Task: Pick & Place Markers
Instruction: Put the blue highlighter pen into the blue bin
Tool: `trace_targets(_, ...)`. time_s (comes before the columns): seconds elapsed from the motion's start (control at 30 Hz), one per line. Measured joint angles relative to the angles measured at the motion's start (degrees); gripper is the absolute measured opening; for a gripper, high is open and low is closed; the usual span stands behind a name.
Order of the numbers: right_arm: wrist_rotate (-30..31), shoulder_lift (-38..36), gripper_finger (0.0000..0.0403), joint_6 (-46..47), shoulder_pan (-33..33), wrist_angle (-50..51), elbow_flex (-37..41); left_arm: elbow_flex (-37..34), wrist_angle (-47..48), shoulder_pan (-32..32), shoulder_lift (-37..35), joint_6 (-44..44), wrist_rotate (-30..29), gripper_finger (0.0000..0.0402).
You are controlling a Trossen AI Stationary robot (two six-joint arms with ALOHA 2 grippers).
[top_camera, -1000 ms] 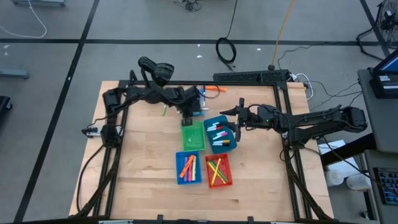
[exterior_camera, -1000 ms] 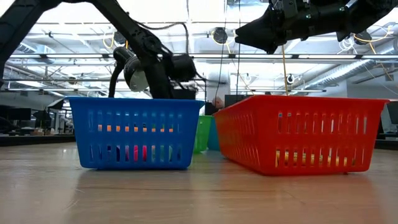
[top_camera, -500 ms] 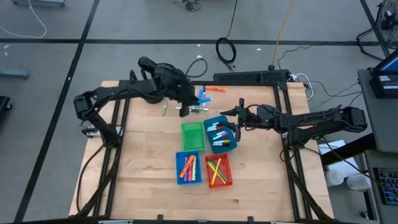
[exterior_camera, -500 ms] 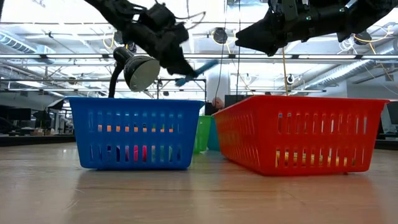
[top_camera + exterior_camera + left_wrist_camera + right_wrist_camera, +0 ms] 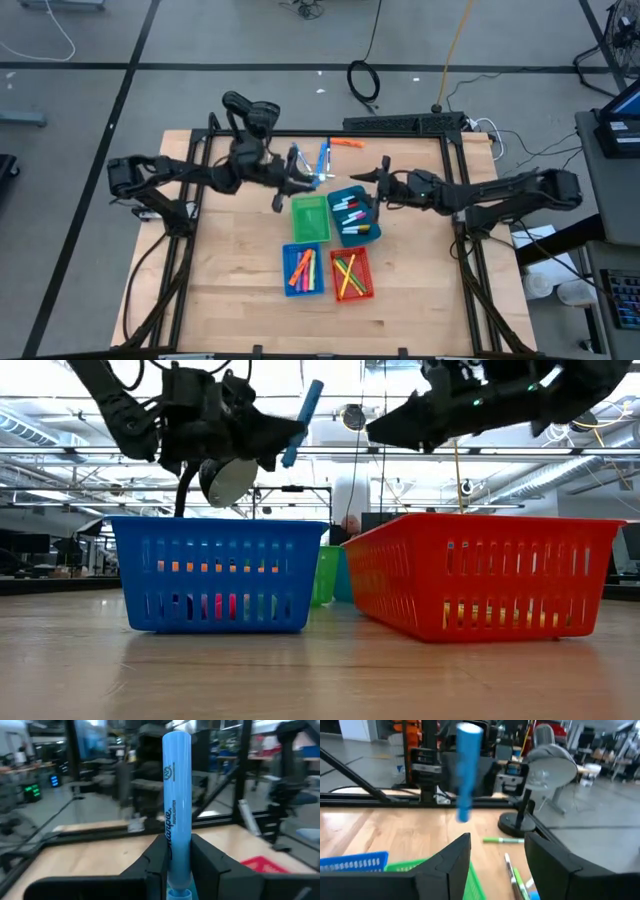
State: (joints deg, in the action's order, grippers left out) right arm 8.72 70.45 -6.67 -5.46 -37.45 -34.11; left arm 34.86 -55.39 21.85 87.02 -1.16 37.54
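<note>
Left gripper (image 5: 179,851) is clenched on a light blue marker (image 5: 176,795), held in the air above the table, upper centre of the high view. The marker's long axis runs crosswise to the fingers, tip tilted up in the low view.

Blue bin (image 5: 303,270) lies lower in the high view, past the green bin (image 5: 310,219); left arm is nearer to it.

Right gripper (image 5: 379,187) hangs over the teal bin (image 5: 353,216), fingers apart, nothing held.

Loose markers (image 5: 330,158) lie at the table's upper edge; at least 5, exact count hard to tell. Open room above the blue, red and green bins.
</note>
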Motion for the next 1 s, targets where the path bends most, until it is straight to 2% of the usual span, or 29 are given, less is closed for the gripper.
trace_targets(0.17,-5.1,9.2,0.0218,-0.6,0.5,-13.9,-1.1,0.4,0.0,-5.3,0.0,-1.5,-0.5,0.006)
trace_targets(0.33,-10.5,14.1,0.0248,2.8,2.0,-14.5,-6.4,0.4,0.4,-7.9,0.0,-3.7,-2.4,0.006)
trace_targets(0.5,-12.0,17.7,0.0252,2.6,4.2,-14.3,-10.7,0.5,2.7,-8.1,0.0,-3.5,-4.4,0.006)
trace_targets(0.77,-11.9,24.5,0.0225,2.8,4.9,-16.3,-14.2,0.5,5.2,-8.1,0.0,-3.9,-4.8,0.006)
trace_targets(1.0,-11.7,25.5,0.0146,1.5,5.2,-19.0,-14.2,0.5,6.0,-8.2,0.0,-4.7,-4.7,0.006)
